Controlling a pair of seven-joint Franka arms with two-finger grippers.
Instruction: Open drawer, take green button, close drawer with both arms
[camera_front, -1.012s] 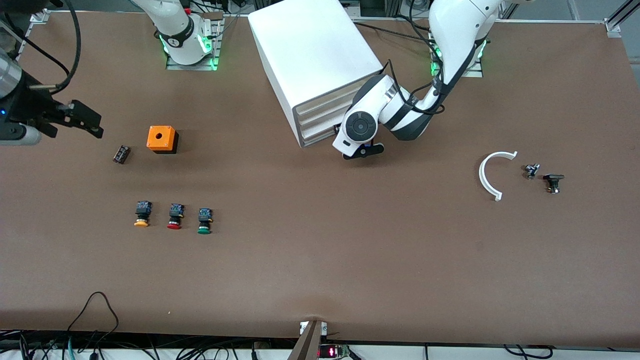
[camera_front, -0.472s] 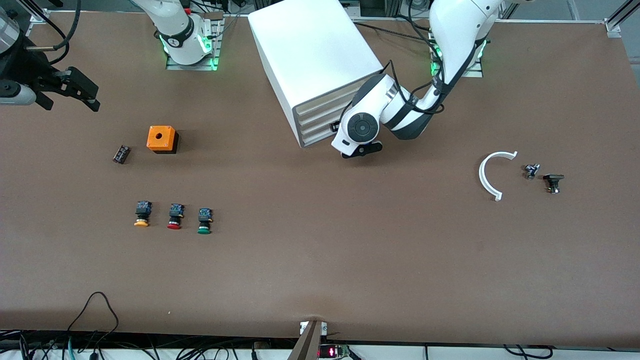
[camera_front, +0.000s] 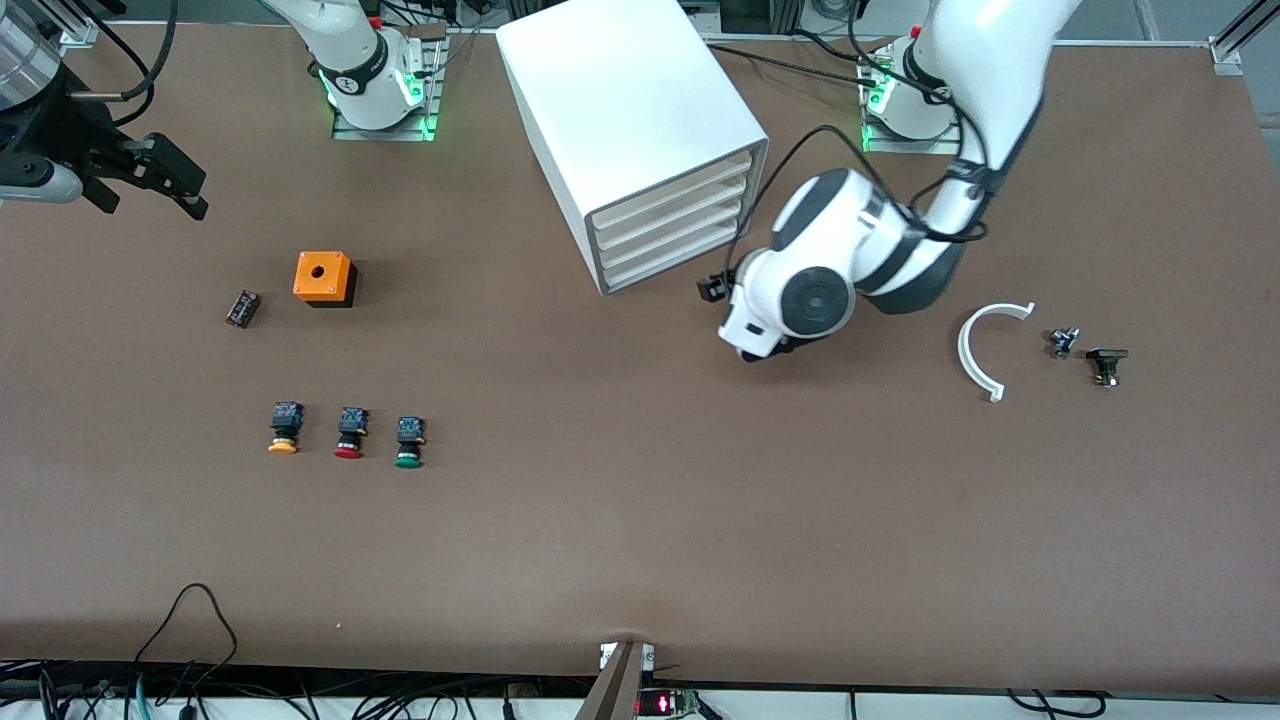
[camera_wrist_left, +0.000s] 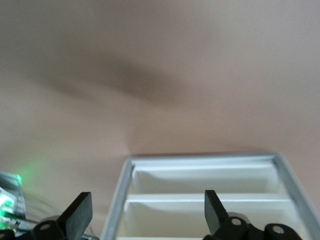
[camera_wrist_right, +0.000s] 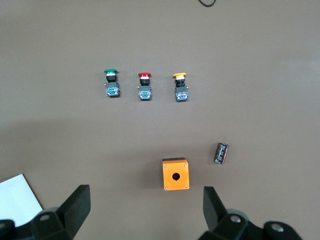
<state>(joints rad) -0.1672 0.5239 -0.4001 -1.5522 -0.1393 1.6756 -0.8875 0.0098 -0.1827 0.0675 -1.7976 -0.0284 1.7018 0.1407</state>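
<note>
The white cabinet (camera_front: 630, 110) stands near the robots' bases; all four drawers (camera_front: 670, 232) sit flush and shut. My left gripper (camera_front: 714, 289) hovers well above the table in front of the drawer fronts, a short way off. In the left wrist view it (camera_wrist_left: 147, 209) is open and empty, facing the drawers (camera_wrist_left: 205, 181). The green button (camera_front: 408, 444) lies on the table toward the right arm's end, beside the red button (camera_front: 348, 434) and the yellow button (camera_front: 284, 429). My right gripper (camera_front: 152, 200) is open and empty, high over the table's right-arm end. Its wrist view (camera_wrist_right: 146, 204) shows the green button (camera_wrist_right: 111, 82).
An orange box with a hole (camera_front: 324, 277) and a small dark cylinder (camera_front: 243, 308) lie farther from the camera than the buttons. A white arc piece (camera_front: 985, 345) and two small dark parts (camera_front: 1063, 342) (camera_front: 1106, 365) lie toward the left arm's end.
My left gripper has pulled back from the drawer fronts, toward the camera and the left arm's end. My right gripper has moved toward the robots' bases and stays open.
</note>
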